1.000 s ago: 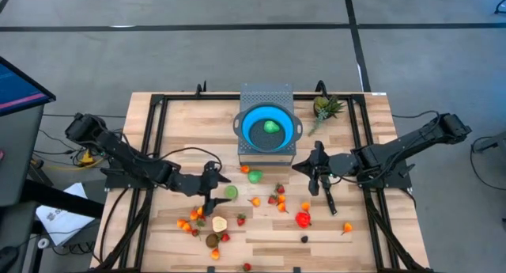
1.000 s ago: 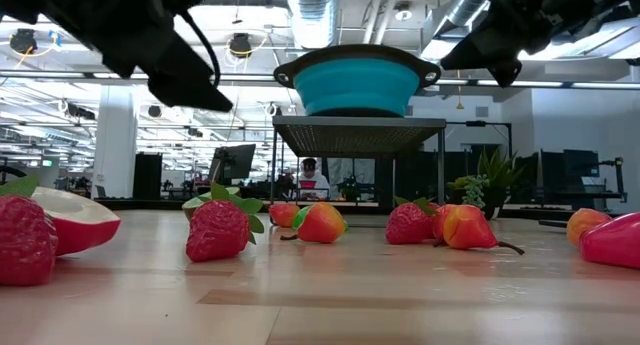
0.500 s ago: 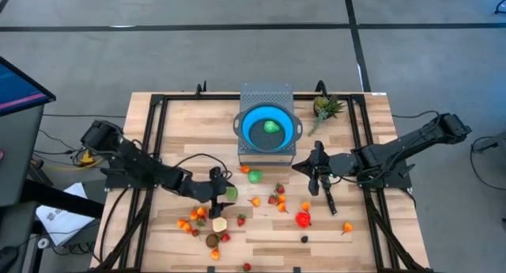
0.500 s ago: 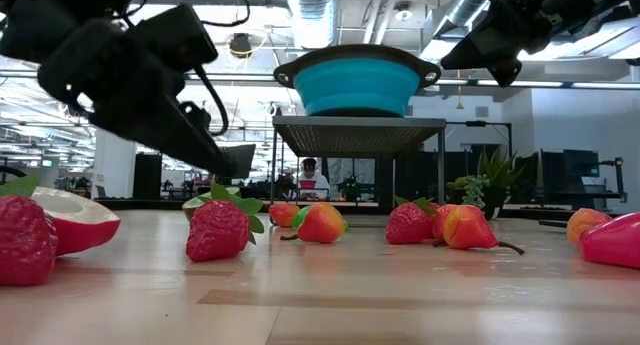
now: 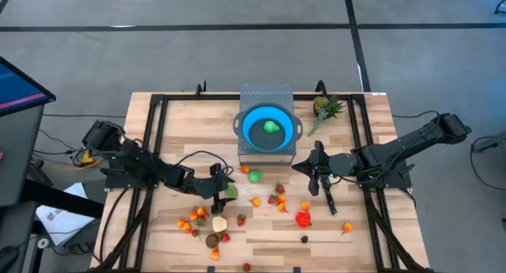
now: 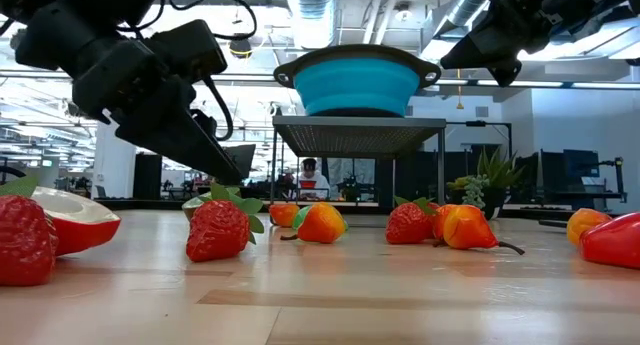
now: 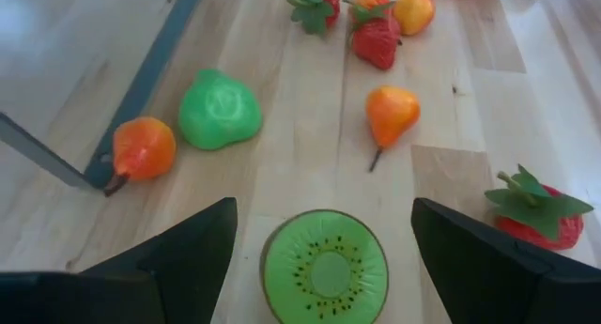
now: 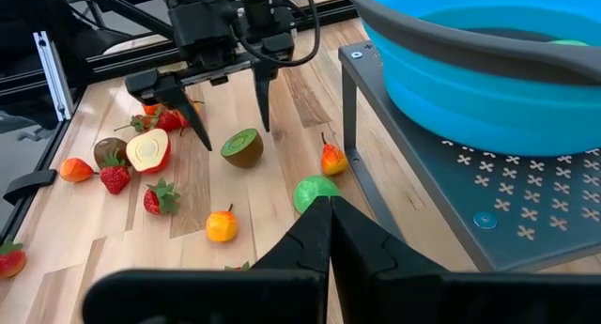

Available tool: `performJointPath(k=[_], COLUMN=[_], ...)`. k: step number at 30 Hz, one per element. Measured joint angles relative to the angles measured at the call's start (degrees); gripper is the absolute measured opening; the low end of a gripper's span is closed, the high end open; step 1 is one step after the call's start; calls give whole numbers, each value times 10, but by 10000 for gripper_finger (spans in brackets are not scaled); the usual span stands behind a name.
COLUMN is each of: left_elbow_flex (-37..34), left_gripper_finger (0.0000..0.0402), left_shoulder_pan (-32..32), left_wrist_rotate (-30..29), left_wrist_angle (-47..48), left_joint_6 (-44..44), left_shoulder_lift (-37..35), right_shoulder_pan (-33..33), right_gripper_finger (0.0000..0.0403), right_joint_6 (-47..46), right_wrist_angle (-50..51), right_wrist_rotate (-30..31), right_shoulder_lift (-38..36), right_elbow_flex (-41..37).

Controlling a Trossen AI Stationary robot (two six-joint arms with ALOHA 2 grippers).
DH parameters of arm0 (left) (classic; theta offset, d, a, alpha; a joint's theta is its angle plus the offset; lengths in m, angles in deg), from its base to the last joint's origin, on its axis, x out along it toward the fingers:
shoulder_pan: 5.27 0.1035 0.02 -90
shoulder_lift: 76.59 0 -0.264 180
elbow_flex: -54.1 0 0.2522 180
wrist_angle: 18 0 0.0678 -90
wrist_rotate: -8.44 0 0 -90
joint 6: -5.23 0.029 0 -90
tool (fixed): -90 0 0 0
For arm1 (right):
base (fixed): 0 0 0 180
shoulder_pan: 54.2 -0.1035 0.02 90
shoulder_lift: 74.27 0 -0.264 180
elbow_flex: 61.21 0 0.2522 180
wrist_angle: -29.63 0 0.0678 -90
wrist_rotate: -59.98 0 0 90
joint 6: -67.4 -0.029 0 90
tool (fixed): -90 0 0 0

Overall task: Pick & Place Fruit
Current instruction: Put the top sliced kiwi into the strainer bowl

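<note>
Fruit, small plastic toy pieces in red, orange and green, lies scattered across the pale wooden slatted table (image 5: 332, 233), loose for picking. Blue collapsible bowl (image 5: 269, 128) sits raised on a grey perforated metal stand (image 5: 266, 95), one green piece already inside. Left gripper (image 5: 219, 191) hangs low, jaws wide, straddling the green-faced kiwi half (image 7: 324, 266), which lies between the fingertips, apparently untouched. Right gripper (image 5: 323, 186) waits beside the stand, jaws closed and empty.
</note>
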Motion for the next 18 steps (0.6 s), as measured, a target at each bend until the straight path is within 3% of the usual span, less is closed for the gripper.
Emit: performJointPath(k=[18], left_elbow_flex=[-19], left_gripper_finger=[314], left_shoulder_pan=[-1], left_wrist_rotate=[11], left_wrist_angle=[0], left_joint_6=[0], left_shoulder_lift=[0], right_shoulder_pan=[0], right_gripper_finger=[0], right_joint_6=[0], right_wrist_angle=[0], right_wrist_rotate=[0], right_shoulder_lift=[0], right_elbow_flex=[0])
